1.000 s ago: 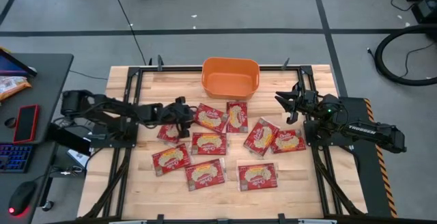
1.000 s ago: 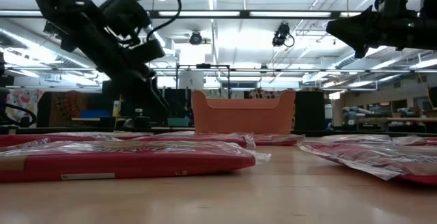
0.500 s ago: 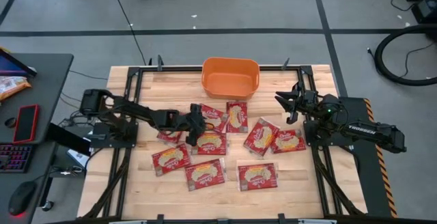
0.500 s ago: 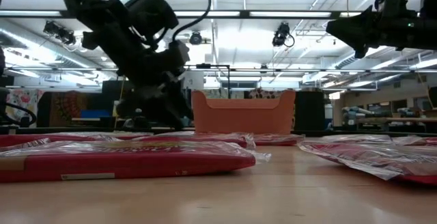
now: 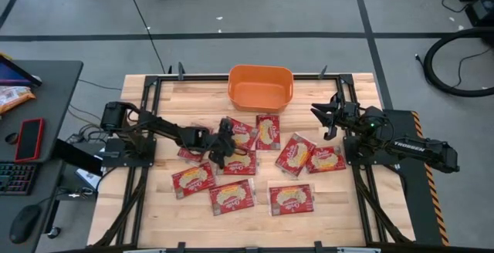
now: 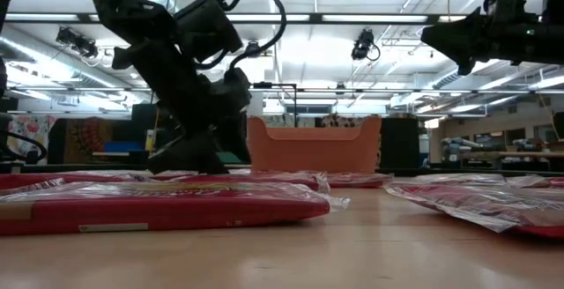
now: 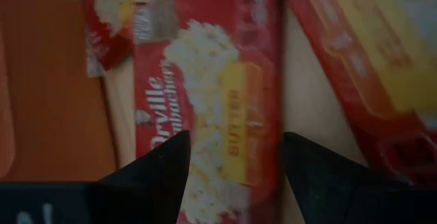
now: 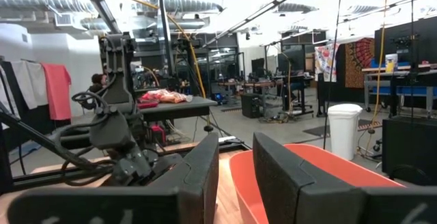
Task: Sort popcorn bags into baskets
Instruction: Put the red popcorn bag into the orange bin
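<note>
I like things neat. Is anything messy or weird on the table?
Yes, a bit messy: the popcorn bags lie scattered at different angles, some overlapping, and the orange basket holds none yet. Nothing looks torn or spilled.

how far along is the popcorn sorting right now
Nothing looks sorted: the orange bin appears empty, and about ten popcorn bags lie on the table. In hand: the left gripper is low over a bag, fingers open astride it, not closed. The right gripper waits raised and open. All bags remain.
</note>
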Tool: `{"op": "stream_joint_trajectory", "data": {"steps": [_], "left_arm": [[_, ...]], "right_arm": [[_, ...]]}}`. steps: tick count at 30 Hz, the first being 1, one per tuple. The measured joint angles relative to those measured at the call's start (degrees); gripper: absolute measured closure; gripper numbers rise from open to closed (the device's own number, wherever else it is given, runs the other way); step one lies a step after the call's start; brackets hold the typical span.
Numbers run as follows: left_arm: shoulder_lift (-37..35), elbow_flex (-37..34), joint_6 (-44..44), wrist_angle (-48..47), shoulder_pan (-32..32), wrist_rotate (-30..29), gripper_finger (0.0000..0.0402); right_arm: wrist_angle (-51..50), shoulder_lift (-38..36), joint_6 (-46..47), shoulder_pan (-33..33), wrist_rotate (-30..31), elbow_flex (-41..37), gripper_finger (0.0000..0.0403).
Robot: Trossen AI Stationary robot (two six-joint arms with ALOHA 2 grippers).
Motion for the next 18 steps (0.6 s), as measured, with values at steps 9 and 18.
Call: {"op": "stream_joint_trajectory", "data": {"steps": [9, 18], "left_arm": [[-0.1, 0.0, 2.7, -2.6, 1.2, -1.7, 0.017], [-0.1, 0.0, 5.1, -7.8, 3.9, -0.6, 0.0249]], "right_arm": [[0.0, 0.0, 0.0, 0.0, 0.0, 0.0, 0.0306], [0.0, 0.0, 0.0, 0.0, 0.0, 0.0, 0.0306]]}}
